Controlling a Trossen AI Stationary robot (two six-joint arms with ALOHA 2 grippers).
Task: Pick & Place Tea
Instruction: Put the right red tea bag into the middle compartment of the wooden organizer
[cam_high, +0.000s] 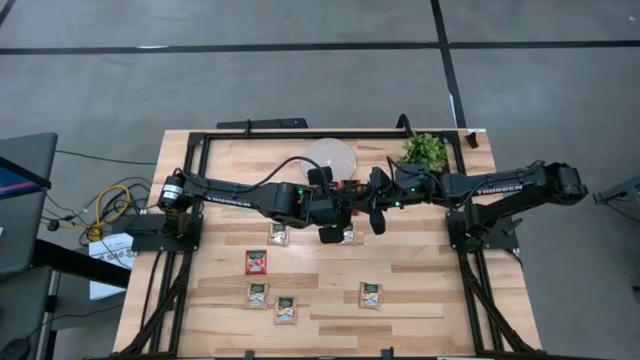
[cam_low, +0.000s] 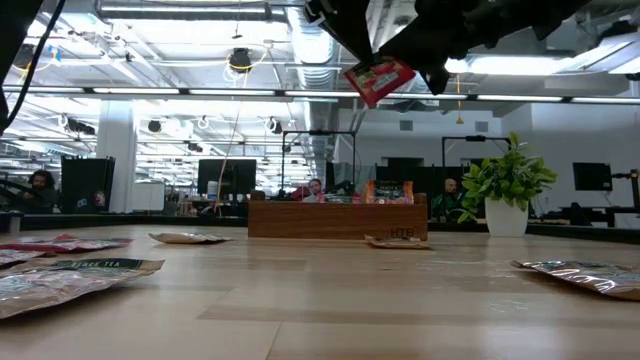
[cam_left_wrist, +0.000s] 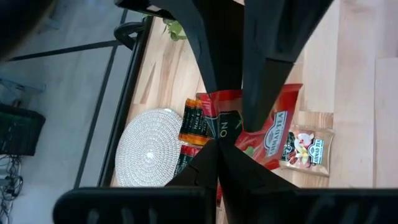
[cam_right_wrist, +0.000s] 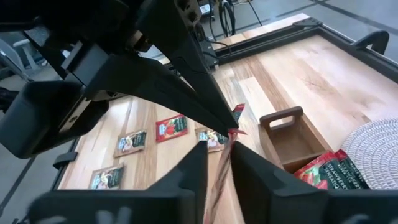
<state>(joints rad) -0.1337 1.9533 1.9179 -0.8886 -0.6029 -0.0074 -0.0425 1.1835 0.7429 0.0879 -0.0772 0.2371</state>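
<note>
Both arms meet over the table's middle, above the brown wooden tray (cam_right_wrist: 292, 134). A red tea sachet with a pale label (cam_low: 378, 78) hangs high above the table between them. My left gripper (cam_left_wrist: 217, 149) is shut on it. My right gripper (cam_right_wrist: 219, 152) comes from the opposite side and is closed to a narrow gap around the same sachet (cam_right_wrist: 222, 168). More tea sachets lie flat on the table (cam_high: 257, 262), (cam_high: 371, 294), and some sit in the tray (cam_right_wrist: 326, 168). My left gripper pinches the sachet near one edge (cam_left_wrist: 227, 127) between its two fingertips, coming from the table's left and slanting down. The sachet is clear of the table and tilted. My right gripper has the sachet's two flat faces (cam_right_wrist: 225, 146) between its two fingers, coming nearly level from the table's right. One finger (cam_left_wrist: 264, 93) lies across the printed face.
A round woven mat (cam_high: 330, 157) and a potted plant (cam_high: 423, 150) stand at the far edge. Several sachets lie scattered on the near half of the table (cam_high: 286, 309), (cam_high: 278, 234). A black frame (cam_high: 200, 140) runs round the tabletop. People sit in the room beyond.
</note>
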